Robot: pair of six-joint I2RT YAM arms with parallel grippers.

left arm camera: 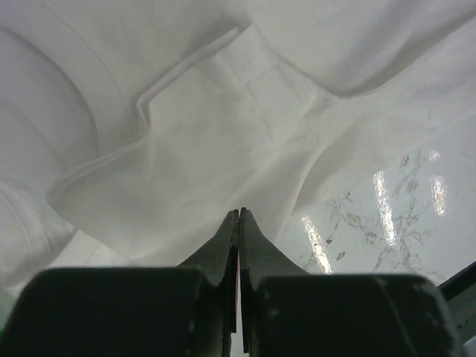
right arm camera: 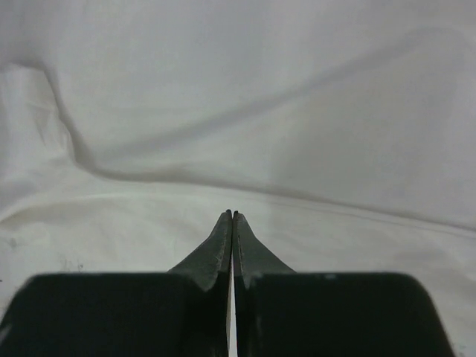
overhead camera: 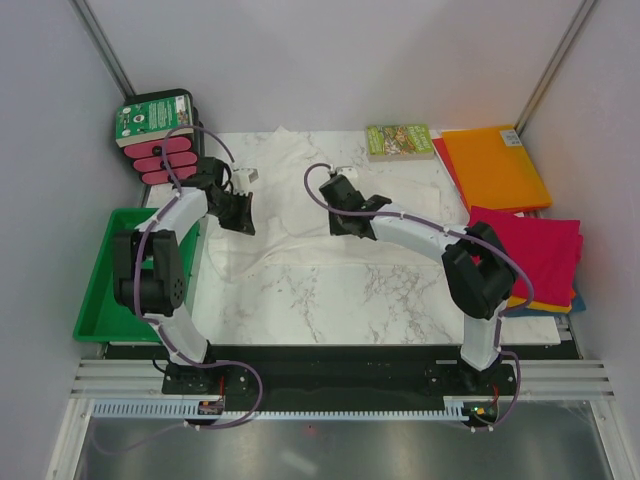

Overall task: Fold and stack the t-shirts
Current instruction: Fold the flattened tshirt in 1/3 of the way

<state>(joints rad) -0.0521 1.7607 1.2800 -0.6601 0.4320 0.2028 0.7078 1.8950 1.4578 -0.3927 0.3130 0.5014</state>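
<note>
— Green tray [overhead camera: 97, 300] at the left edge: what lies in it?
— Only its own green floor shows, and the left arm [overhead camera: 150, 265] hangs over its right side. Behind it stands a black case [overhead camera: 185, 98] carrying a green-labelled pack [overhead camera: 150, 115] and a row of pink oval pieces [overhead camera: 165, 158].
— And the surface [overhead camera: 330, 300]?
— White with grey marble veins, shut in by pale walls [overhead camera: 330, 60] at the back and on both sides.
— Where are the shirts?
— The white t-shirt [overhead camera: 290, 170] lies spread and wrinkled across the back left of the surface. The orange t-shirt [overhead camera: 495, 165] lies folded flat in the back right corner. The magenta t-shirt [overhead camera: 535, 245] lies folded at the right edge on an orange layer, with the blue t-shirt [overhead camera: 578, 300] showing as an edge underneath.
— Anything standing near them?
— A small green-covered book [overhead camera: 398, 141] at the back, between the white cloth and the orange one.
— The arms?
— The left end effector [left arm camera: 239, 216] is clenched, fingers pressed tip to tip, low over folds of the white cloth. The right end effector [right arm camera: 232, 216] is clenched the same way over the shirt's right part. Neither pinches cloth.
</note>
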